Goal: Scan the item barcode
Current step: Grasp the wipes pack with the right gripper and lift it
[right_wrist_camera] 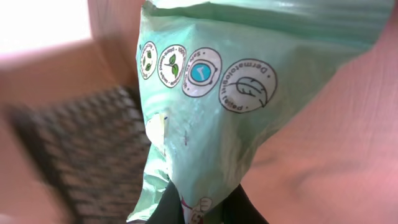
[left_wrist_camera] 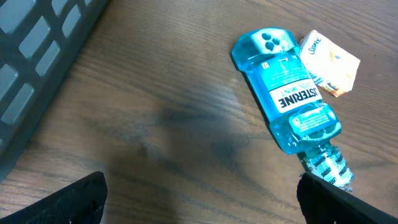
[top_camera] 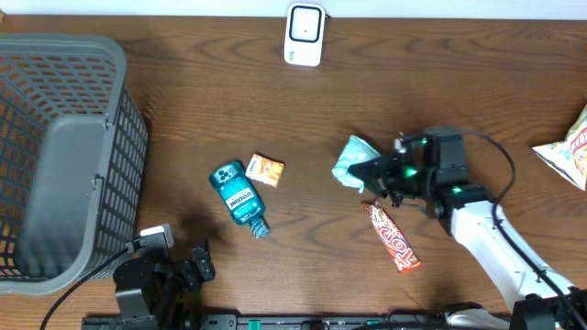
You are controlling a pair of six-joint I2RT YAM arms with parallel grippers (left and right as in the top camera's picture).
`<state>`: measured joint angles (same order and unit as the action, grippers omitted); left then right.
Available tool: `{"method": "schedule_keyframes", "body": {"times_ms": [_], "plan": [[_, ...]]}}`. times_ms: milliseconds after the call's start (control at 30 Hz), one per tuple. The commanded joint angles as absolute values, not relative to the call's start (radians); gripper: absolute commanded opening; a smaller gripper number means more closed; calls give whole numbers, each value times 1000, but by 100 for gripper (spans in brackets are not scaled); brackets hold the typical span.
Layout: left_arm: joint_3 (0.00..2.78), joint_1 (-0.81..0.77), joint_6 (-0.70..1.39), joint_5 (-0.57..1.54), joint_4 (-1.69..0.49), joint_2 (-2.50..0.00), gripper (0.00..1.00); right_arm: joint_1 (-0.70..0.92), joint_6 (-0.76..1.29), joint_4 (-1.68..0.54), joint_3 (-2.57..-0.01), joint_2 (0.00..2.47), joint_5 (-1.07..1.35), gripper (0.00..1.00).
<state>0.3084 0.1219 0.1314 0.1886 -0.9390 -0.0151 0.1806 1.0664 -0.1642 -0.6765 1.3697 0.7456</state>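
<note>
Wood surface, right of ctr: green soft pack (top_camera: 352, 160) clamped by one edge in R jaws, well short of scanner (top_camera: 304, 34) at far edge; L jaws apart, empty. Risk: slip from thin grip, barcode facing away

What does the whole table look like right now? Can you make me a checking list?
Surface: brown wooden table, no spills seen.
Job's things: green pouch pinched by the right gripper; white scanner at the far edge, apart from it.
Clutter: blue bottle lying flat, orange packet beside it; candy bar near the right arm; snack bag at the right edge.
Grippers: left gripper open, holding nothing; right gripper shut on the green pouch.
Cables: black cable looping over the right arm; thin cable by the left arm.
Surroundings: grey basket on the left.
</note>
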Motion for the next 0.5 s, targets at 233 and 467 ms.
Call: {"method": "schedule_keyframes", "body": {"times_ms": [233,467], "plan": [[301,122,136,191,-972,-12,98,418,52,-286,-692,1401,612,11],[301,122,136,191,-972,-12,98,439,41,-323,-692,1440,440,63]]}}
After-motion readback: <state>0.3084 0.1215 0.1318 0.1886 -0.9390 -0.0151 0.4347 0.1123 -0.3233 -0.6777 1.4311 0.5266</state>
